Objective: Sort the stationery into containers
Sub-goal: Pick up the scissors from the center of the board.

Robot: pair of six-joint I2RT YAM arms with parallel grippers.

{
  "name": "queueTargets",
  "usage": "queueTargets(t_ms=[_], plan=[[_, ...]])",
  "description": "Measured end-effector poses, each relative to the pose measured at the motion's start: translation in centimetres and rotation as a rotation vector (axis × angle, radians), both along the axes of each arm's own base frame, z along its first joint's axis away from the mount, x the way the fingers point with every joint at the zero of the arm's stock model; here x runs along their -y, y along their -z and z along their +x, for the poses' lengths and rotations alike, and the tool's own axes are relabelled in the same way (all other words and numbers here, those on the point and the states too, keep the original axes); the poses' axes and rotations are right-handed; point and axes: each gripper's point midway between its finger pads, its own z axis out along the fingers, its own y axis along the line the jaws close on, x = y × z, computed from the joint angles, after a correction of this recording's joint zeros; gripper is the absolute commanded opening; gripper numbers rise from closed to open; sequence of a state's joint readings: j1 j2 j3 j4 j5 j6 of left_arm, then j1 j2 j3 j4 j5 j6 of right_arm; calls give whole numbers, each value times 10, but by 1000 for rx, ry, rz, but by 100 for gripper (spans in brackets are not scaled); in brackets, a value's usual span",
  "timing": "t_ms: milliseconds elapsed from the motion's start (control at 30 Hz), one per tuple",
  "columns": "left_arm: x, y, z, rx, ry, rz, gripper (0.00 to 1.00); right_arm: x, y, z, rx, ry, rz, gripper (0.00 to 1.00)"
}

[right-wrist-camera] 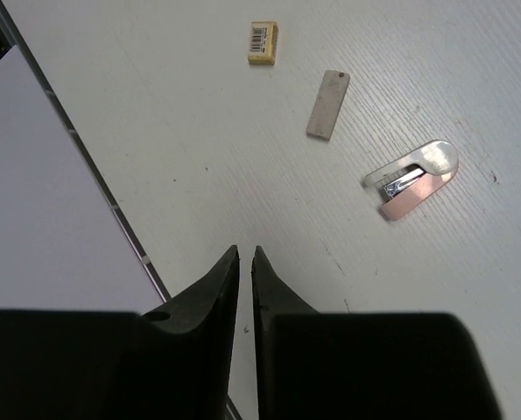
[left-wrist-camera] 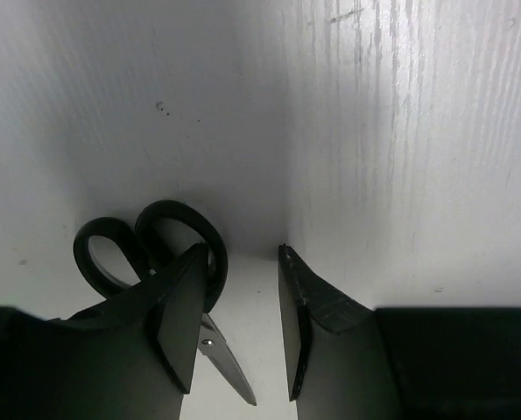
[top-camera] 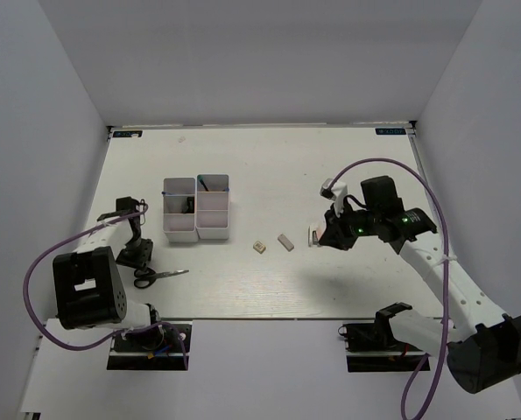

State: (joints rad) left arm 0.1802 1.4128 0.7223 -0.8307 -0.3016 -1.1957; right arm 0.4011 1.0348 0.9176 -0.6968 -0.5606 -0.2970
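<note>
The white table (top-camera: pixel 330 166) carries everything. The containers (top-camera: pixel 196 208), a white two-by-three block with a few dark items inside, stand ahead and to the right of the left gripper (left-wrist-camera: pixel 241 255) and well to the left of the right gripper (right-wrist-camera: pixel 246 254). The left gripper's jaws are spread, low over the black-handled scissors (left-wrist-camera: pixel 178 208). The handle loops lie just past one finger and the blade runs back between both. The right gripper's jaws are pressed nearly together, pinching nothing. Ahead of it, to the right, lies a pink clip-like piece (right-wrist-camera: pixel 411 182). Farther ahead lie a grey strip (right-wrist-camera: pixel 327 104) and a beige eraser (right-wrist-camera: pixel 262 43).
</note>
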Motion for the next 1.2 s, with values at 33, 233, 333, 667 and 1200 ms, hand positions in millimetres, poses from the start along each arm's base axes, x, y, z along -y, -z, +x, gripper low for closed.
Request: queueTargets(t_ms=[33,233,333,667,1200], plan=[[-1,0,2,6,-2,-1,48,0,0,0,-1,1,2,14],[-2,2,10,29,-12,-9,34,2,-1,2,-9,9,15,14],[-2,4,11,33,-12,-10,21,3,0,3,-16,16,19,14],[-3,0,14,58,25,-14,0,7,-1,6,-38,34,38,37],[64,-176,101,557,735,187,0,16,17,14,-56,59,12,27]])
